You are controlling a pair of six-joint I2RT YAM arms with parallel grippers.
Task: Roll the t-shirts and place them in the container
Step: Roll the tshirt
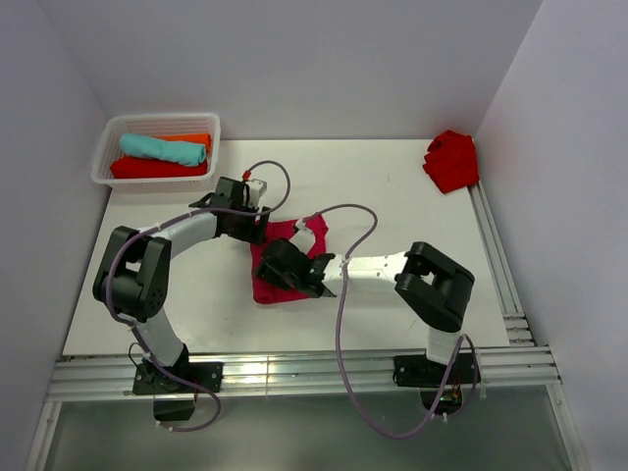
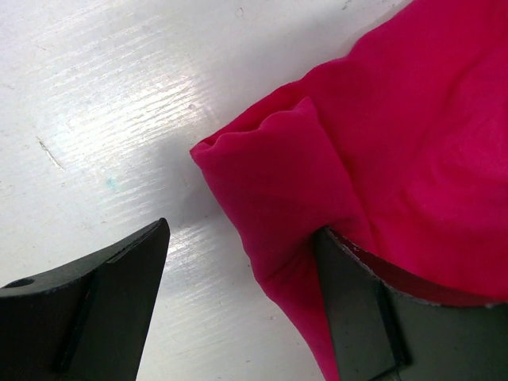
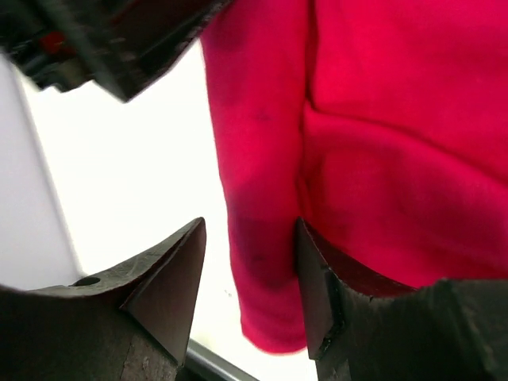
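A white table (image 1: 392, 196) is seen from above, with two arms reaching in from the near edge. A crimson t-shirt (image 1: 267, 287) lies bunched near the middle of the table, and both arms meet over it.

The left gripper (image 2: 242, 230) is placed at the far left edge of the crimson t-shirt. Its jaws are held wide apart and nothing is pinched. In the left wrist view a folded edge of the cloth lies between the fingers and passes behind the finger (image 2: 373, 317) on the right of that view. Bare table is seen beside the other finger.

The right gripper (image 3: 249, 226) is set at the left edge of the same shirt, nearer the front, just beside the left gripper. Its jaws are also spread and nothing is clamped. A long fold of cloth runs down between its fingers and lies against the finger (image 3: 333, 317) on the right of that view.

A white basket (image 1: 103, 162) stands in the far left corner. A teal t-shirt (image 1: 162, 147), an orange t-shirt (image 1: 196, 139) and a scarlet t-shirt (image 1: 157, 169) are rolled inside it. A red t-shirt (image 1: 452, 160) lies crumpled in the far right corner, well apart from the arms.
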